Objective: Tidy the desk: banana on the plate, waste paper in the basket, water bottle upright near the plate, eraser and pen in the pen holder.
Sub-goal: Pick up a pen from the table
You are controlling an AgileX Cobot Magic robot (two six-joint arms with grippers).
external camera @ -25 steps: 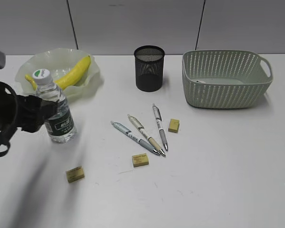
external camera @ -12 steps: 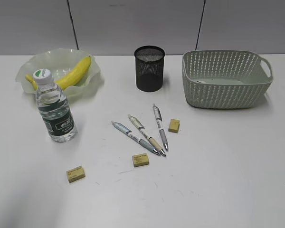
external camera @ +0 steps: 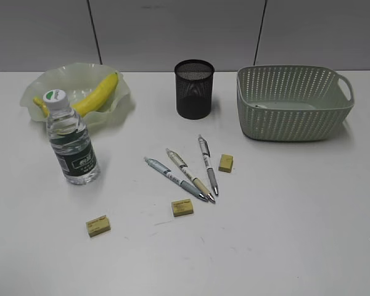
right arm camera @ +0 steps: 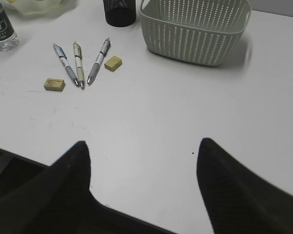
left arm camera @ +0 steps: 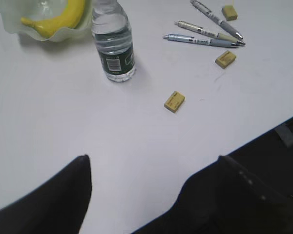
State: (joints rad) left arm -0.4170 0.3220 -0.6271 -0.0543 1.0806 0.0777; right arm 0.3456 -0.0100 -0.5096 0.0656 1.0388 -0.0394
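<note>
I see both tools spread wide, empty, over the surface's near edge. Beyond my left tool, bare room, then bottle upright beside plate holding banana.

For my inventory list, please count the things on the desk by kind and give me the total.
Pens: 3
Erasers: 3
Banana: 1
Plate: 1
Water bottle: 1
Pen holder: 1
Basket: 1
Total: 11
</note>
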